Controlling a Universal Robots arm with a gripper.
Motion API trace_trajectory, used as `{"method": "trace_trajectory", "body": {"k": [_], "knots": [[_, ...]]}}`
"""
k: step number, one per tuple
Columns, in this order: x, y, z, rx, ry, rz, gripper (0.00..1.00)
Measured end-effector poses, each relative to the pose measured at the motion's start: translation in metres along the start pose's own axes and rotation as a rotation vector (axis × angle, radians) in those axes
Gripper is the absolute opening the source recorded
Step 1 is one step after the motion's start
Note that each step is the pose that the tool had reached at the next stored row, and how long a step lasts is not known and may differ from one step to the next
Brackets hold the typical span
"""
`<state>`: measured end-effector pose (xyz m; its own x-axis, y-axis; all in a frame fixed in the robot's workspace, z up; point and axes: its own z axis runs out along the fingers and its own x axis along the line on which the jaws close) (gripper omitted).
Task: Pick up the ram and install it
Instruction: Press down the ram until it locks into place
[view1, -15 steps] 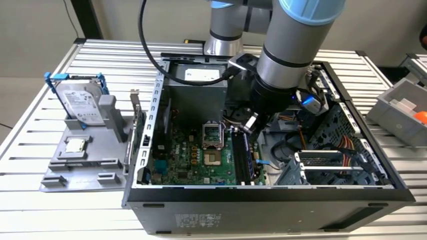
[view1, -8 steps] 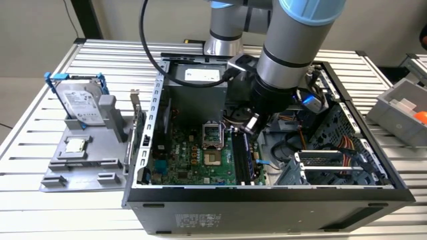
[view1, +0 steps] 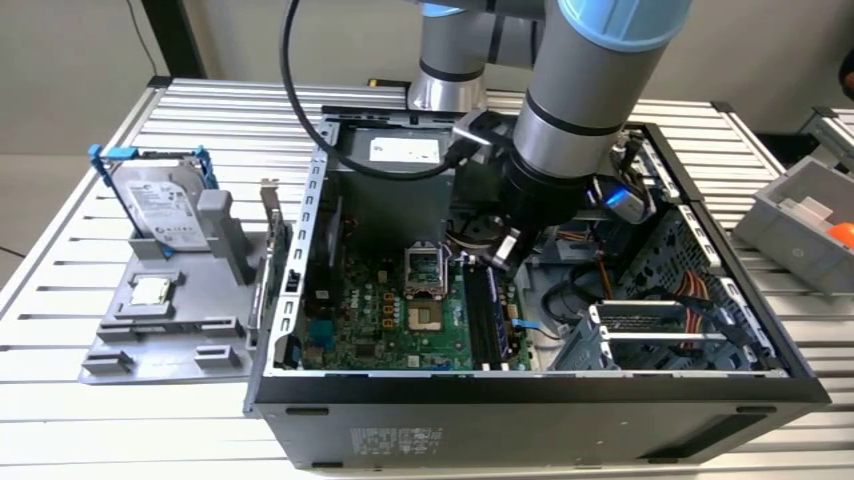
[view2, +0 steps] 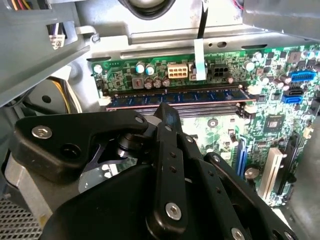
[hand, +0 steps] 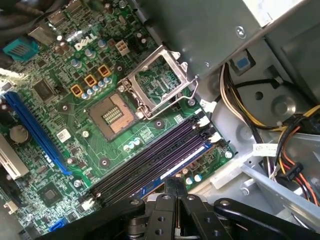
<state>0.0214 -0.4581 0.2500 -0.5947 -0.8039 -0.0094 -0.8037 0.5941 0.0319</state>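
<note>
The black, angular end effector (view2: 167, 117) hovers with fingers closed together, holding nothing, just above the long, thin ram (view2: 175, 96) seated in the green motherboard's (hand: 65, 90) slot.

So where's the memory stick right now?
The ram sits in a slot on the green board inside the computer case, just ahead of the hand in both wrist views.

Arm (view1: 574, 130) reaches into open case (view1: 534, 390) (motherboard (view1: 387, 310) exposed).
</note>
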Motion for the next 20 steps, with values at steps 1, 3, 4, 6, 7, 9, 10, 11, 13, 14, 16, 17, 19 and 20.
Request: {"method": "trace_trajectory", "body": {"k": [1,3,4,6,7,9,10,11,13,14,16,17,19,20], "knots": [[0.0,0.0,0.0001,-0.0001,0.0003,-0.008,0.0],[0.0,0.0,0.0004,-0.0003,0.0006,-0.022,0.0],[0.0,0.0,0.0005,-0.0003,0.0008,-0.03,0.0],[0.0,0.0,0.0008,-0.0004,0.0014,-0.045,0.0],[0.0,0.0,0.0009,-0.0005,0.0016,-0.053,0.0],[0.0,0.0,0.0011,-0.0007,0.0022,-0.069,0.0],[0.0,0.0,0.0012,-0.0008,0.0025,-0.077,0.0],[0.0,0.0,0.0013,-0.0009,0.0028,-0.085,0.0],[0.0,0.0,0.0016,-0.0011,0.0033,-0.101,0.0],[0.0,-0.0001,0.0017,-0.0012,0.0036,-0.109,0.0],[0.0,-0.0001,0.002,-0.0015,0.0041,-0.125,0.0],[0.0,-0.0001,0.0022,-0.0015,0.0044,-0.133,0.0],[0.0,-0.0001,0.0023,-0.0017,0.005,-0.149,0.0],[0.0,-0.0001,0.0024,-0.0019,0.0052,-0.157,0.0]]}}
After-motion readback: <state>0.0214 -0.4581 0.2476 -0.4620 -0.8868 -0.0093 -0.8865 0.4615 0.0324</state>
